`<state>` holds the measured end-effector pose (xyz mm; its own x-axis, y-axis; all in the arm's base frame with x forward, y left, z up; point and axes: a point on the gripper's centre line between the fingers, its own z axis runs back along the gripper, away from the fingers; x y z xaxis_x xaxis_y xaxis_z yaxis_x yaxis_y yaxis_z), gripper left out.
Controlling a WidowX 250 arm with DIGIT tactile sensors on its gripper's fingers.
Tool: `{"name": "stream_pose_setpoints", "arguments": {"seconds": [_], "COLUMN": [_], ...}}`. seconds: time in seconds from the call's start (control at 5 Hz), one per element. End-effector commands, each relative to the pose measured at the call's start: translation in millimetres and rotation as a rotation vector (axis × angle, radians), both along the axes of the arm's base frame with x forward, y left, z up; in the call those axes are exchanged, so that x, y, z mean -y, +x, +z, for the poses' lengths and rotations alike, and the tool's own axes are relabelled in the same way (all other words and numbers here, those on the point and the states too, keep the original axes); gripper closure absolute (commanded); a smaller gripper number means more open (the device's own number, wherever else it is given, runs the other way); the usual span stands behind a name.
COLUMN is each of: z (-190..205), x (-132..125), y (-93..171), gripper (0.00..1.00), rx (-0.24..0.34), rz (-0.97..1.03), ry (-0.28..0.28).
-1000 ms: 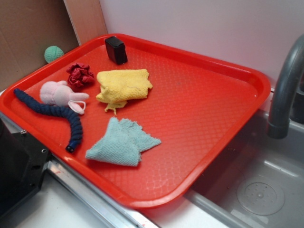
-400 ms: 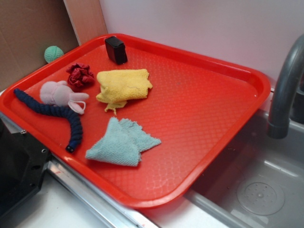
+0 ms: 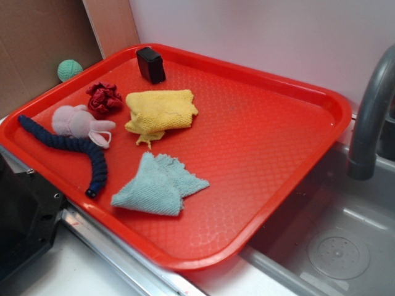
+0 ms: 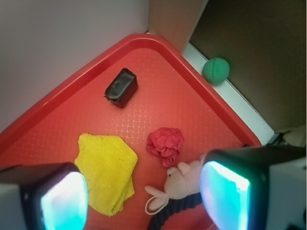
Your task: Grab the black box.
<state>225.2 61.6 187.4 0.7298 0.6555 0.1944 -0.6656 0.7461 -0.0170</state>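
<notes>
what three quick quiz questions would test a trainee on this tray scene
1. True or false: the black box lies on the yellow cloth.
2. Which thing sits outside the red tray? A) red rag B) green ball C) pink bunny
3. Fill in: the pincer is ____.

Key: 1 false, it stands apart near the tray's corner. 2 B, the green ball. 3 open, holding nothing.

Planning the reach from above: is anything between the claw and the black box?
Nothing visible blocks it. In the wrist view the open claw hangs over the yellow cloth and red scrunchie; the black box stands beyond them on bare tray, nothing touching it.
</notes>
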Motion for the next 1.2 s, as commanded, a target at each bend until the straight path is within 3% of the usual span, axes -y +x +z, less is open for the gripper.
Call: {"name": "stream_pose_setpoints", "arguments": {"seconds": [0.0, 0.2, 0.4, 0.6, 1.0], "z": [-23.3, -62.9, -84.5, -106.5, -125.0], "x": [-22.0, -46.9, -56.4, -69.9, -72.9], "y": [23.4, 71.2, 82.6, 81.0, 81.2], "gripper": [0.00, 0.00, 0.00, 0.00, 0.00], "rx": [0.008, 0.115, 0.138, 0.128, 0.071], "rz": [-0.010, 0.036, 0.064, 0.171, 0.227], "ry": [0.021, -0.014, -0.052, -0.053, -0.034]}}
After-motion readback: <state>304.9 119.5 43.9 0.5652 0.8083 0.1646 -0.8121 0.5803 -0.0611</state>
